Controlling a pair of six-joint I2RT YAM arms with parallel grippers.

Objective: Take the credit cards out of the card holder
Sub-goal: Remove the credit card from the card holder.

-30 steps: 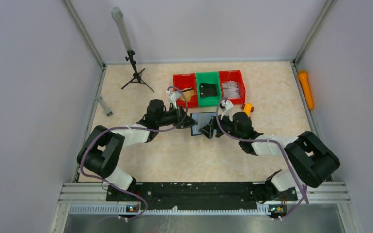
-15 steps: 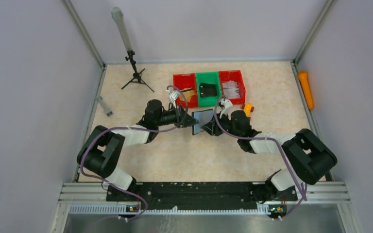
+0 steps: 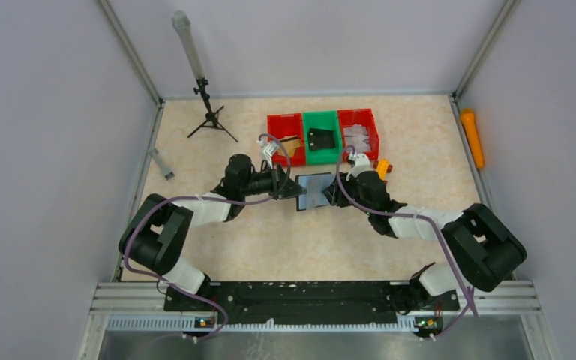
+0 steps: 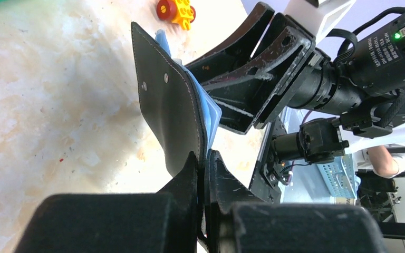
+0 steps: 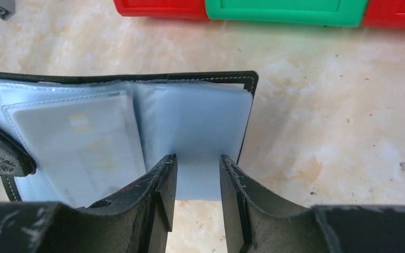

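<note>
The card holder [image 3: 316,192] is spread open in the middle of the table, its pale blue sleeves facing up. My left gripper [image 3: 298,190] is shut on its left cover; in the left wrist view the black cover [image 4: 169,116] stands pinched between the gripper [image 4: 204,158] tips. My right gripper [image 3: 337,187] is at the holder's right edge. In the right wrist view the right gripper [image 5: 196,164] is open, its fingers either side of a blue sleeve's [image 5: 195,126] lower edge. A pale card [image 5: 79,142] shows inside the left sleeve.
A row of red, green and red bins [image 3: 284,127] stands just behind the holder, with a lumpy black case [image 3: 320,139] in the green one. A yellow toy [image 3: 381,166] lies right of my right gripper. A tripod [image 3: 210,116] and an orange cylinder [image 3: 471,137] stand farther off.
The holder has gone from half-folded and tilted to spread open. My right gripper moved from its near right corner up to its right edge. The left gripper kept its hold.
</note>
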